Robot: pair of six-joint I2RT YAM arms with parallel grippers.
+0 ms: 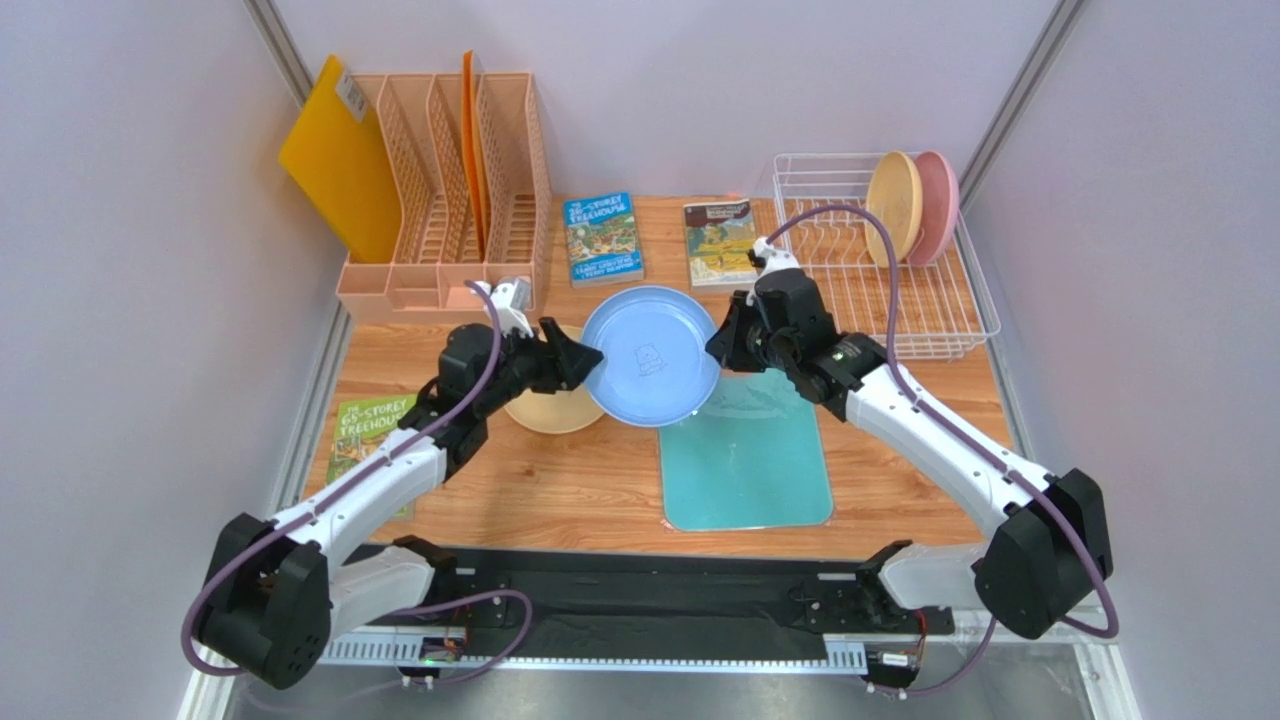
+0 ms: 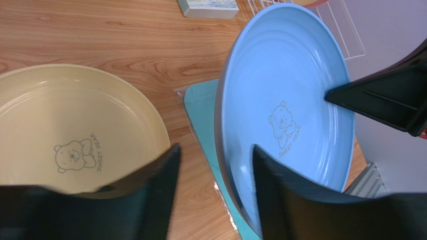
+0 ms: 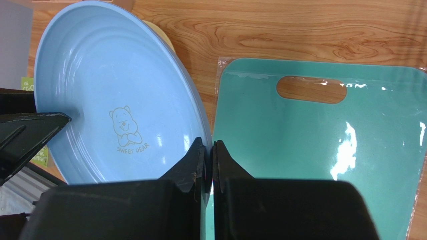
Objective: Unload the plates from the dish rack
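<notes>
Overhead: the blue plate hangs between both arms above the table, away from the dish rack, apparently for a handover. Left wrist: the left end effector straddles its rim, jaws apart. Right wrist: the right end effector clamps the opposite rim.

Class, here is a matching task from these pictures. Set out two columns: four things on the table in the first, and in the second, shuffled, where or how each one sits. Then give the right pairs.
Things
1. blue plate
2. cream plate
3. tan plate
4. teal cutting board

Places and states
a. standing on edge in the dish rack
b. flat on the wood, left of the blue plate
c. tilted up, rim pinched by the right fingers
d. flat on the table, with a handle hole

Pairs: 1-c, 2-b, 3-a, 4-d
</notes>
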